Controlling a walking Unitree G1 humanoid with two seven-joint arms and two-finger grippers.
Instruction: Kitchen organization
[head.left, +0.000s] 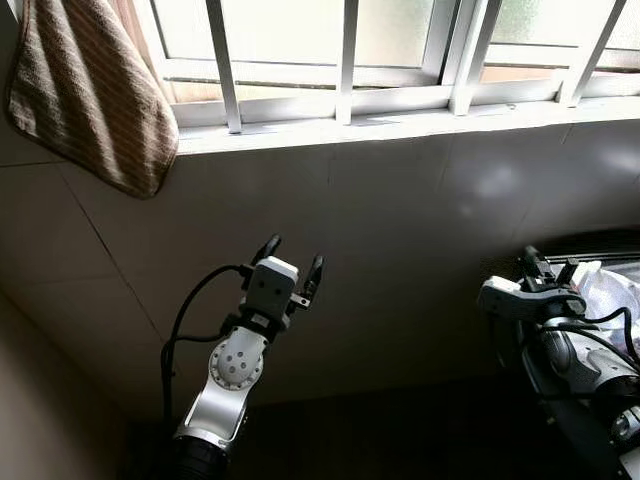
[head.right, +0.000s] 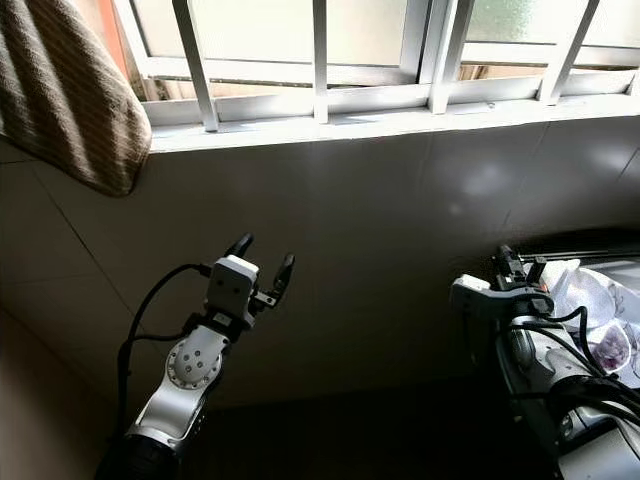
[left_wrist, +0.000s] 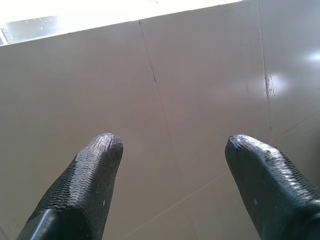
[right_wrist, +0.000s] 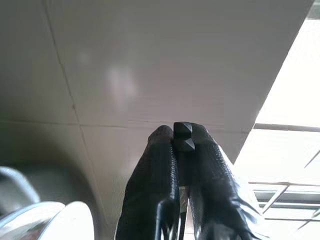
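Left end effector (head.left: 295, 262), fingers apart, faces bare tiled wall (head.left: 400, 220); right end effector (head.left: 548, 268), pressed together at three o'clock, is moving quickly.

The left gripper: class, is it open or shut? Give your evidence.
Open. The left gripper is raised before the tiled wall; in the left wrist view its two fingertips stand well apart, holding nothing.

Brown-and-cream striped towel (head.left: 90, 90); white window bars (head.left: 347, 60); grey wall tiles (head.left: 400, 230).
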